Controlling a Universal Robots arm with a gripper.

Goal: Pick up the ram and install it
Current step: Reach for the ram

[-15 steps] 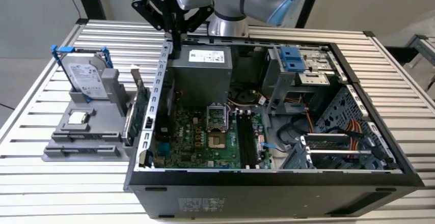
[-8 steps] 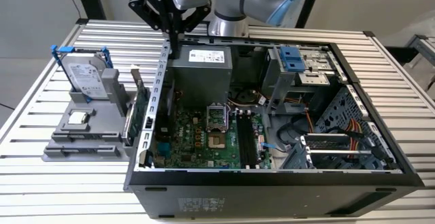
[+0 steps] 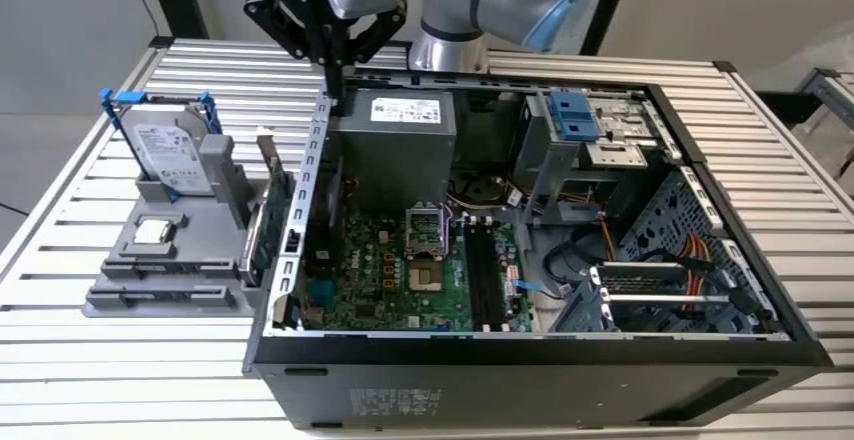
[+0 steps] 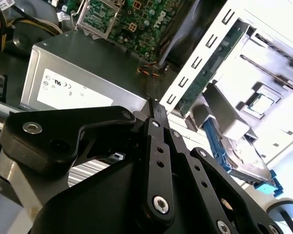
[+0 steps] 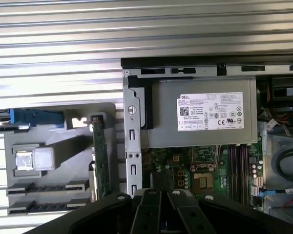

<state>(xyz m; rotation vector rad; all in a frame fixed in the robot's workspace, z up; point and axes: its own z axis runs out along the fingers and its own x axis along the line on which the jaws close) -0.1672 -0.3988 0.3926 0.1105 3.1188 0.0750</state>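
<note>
Matte black gripper (image 4: 154, 107), slim jaws clenched together, hovers near the boxy grey metal power supply (image 4: 88, 63).

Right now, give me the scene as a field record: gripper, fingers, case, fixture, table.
gripper: above the case's rear corner, by the power supply
fingers: closed together, nothing visible between them in the second wrist view
case: open, motherboard exposed, black memory slots beside the CPU socket
fixture: gray, outside the case on the exterior view's left, holding a hard drive in a blue frame and an upright green card
table: slatted metal
</note>
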